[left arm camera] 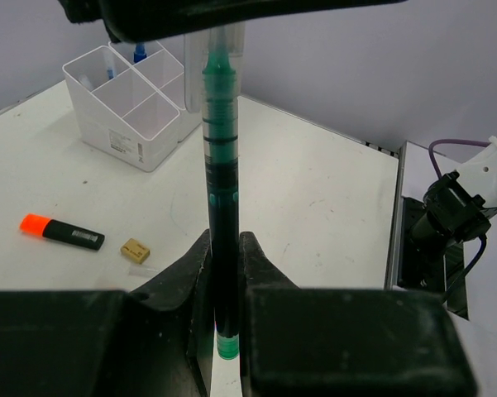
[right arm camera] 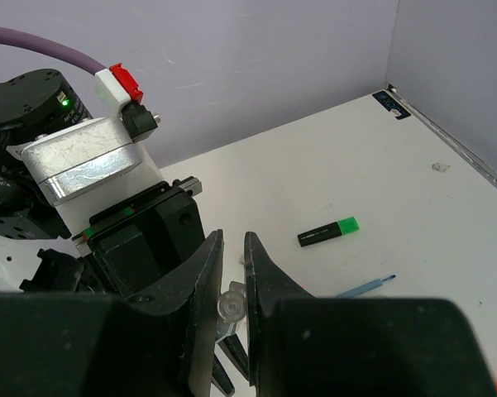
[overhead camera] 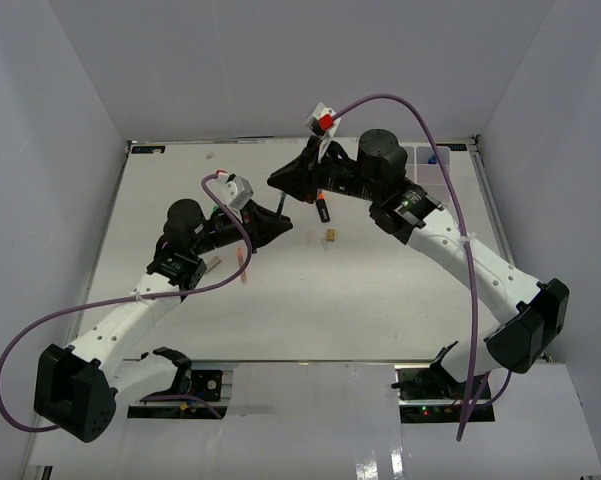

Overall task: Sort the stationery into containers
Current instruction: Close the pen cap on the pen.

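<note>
Fingers on both arms are squeezed almost shut on the very same thing, a thin dark pen with green rings and a clear end [left arm camera: 219, 182]. The left gripper [left arm camera: 225, 248] pinches the pen's lower part. The right gripper [right arm camera: 233, 252] pinches the clear end. So the pen hangs in the air between them, above the middle of the white table [overhead camera: 380, 300]. My guess is that one arm is passing the pen to the other, because the white plastic organiser box with several compartments [left arm camera: 124, 136] sits at the far right of the table, closer to the right arm. It could also be a tug on a cap; the view is too tight to tell. Blue things stand in the box's far compartments. Lying flat on the table, not yet sorted, are a black marker with an orange-red cap [left arm camera: 62, 233], a small tan block [left arm camera: 135, 250], a black marker with a green cap [right arm camera: 328, 231] and a thin blue pen [right arm camera: 368, 287].
</note>
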Robot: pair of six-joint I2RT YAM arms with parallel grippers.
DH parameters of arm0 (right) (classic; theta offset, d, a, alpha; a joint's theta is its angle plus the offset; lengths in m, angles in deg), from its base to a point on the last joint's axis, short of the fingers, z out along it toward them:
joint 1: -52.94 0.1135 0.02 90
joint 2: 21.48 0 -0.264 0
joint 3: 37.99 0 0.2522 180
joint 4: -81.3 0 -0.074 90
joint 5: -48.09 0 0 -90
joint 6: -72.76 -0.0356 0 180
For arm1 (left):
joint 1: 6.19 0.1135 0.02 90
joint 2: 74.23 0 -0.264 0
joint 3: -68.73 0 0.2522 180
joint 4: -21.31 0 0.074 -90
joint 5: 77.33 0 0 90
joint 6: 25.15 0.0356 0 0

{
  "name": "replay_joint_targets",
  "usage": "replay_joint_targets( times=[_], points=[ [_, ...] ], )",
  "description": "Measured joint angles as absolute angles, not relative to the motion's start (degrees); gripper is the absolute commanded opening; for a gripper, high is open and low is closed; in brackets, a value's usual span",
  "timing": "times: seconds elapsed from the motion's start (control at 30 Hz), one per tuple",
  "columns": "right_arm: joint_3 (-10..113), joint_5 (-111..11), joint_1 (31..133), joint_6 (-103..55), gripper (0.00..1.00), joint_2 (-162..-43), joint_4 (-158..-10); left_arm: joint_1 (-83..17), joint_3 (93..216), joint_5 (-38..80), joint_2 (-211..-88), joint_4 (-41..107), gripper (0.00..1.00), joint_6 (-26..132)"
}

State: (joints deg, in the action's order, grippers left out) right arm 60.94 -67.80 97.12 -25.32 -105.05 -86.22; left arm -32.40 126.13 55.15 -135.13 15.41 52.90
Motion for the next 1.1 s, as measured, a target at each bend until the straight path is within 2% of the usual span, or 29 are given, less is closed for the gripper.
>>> replay_joint_targets(
  times=[0.63,1.1],
  points=[
    [63.0,-67.5,96.4,-23.9,0.08,-108.0,-82.0,-32.2,127.6,52.4,-136.5,20.3,0.00,59.2],
    [59.2,-66.7,96.1,-24.7,0.08,-106.2,-89.6,-32.3,127.5,50.8,-136.6,14.5,0.00,56.0]
  ],
)
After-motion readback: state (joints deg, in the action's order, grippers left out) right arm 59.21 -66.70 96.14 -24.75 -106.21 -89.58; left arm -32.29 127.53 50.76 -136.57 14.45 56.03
